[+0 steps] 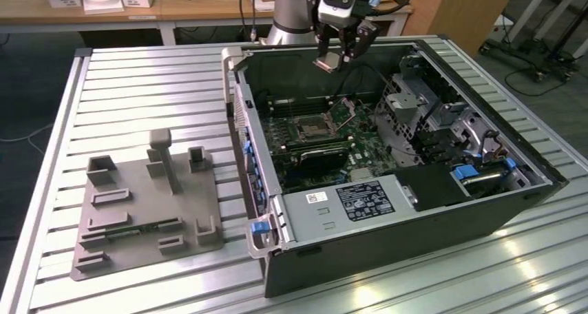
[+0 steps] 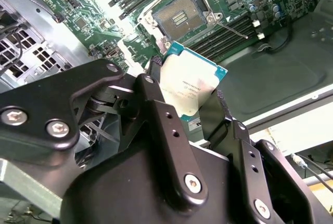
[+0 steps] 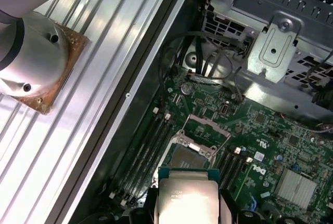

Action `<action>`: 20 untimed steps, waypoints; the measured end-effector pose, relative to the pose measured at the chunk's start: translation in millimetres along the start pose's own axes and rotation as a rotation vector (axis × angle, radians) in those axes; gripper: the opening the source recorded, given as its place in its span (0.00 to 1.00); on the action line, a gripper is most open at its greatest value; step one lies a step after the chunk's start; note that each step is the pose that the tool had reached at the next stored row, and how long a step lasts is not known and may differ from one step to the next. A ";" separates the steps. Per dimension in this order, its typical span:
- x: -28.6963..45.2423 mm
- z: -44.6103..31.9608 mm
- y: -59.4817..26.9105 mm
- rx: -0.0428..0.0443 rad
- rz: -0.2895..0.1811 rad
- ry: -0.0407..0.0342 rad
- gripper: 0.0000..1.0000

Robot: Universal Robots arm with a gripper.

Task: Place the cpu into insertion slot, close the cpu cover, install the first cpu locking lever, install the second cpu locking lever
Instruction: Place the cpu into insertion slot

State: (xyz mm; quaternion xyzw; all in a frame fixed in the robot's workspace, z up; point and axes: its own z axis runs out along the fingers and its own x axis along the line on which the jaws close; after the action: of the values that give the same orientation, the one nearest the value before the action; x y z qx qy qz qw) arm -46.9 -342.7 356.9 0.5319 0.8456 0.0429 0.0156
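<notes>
cpu (image 2: 191, 90) is clamped by its edges between the fingers (image 2: 222, 110) of the gripper (image 1: 334, 59), upper centre of the exterior view; the insertion slot (image 1: 310, 127) lies lower in frame, well apart, uncovered.

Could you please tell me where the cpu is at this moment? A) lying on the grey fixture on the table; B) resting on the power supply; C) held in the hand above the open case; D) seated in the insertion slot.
C: in the second wrist view the hand grips the cpu by its edges, while the insertion slot lies bare.
</notes>
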 end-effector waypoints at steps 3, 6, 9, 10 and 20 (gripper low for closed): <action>0.5 0.0 -1.1 -0.0004 0.008 -0.0005 0.54; 1.0 -0.1 -2.0 -0.0003 0.013 -0.0011 0.54; 1.0 -0.1 -2.1 -0.0004 0.014 -0.0012 0.54; 1.0 -0.1 -2.1 -0.0004 0.014 -0.0012 0.54; 1.2 -0.1 -2.6 -0.0004 0.020 -0.0018 0.54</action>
State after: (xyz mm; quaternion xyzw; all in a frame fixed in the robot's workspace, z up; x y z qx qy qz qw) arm -49.8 -342.7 356.8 0.5405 0.8401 0.0427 0.0160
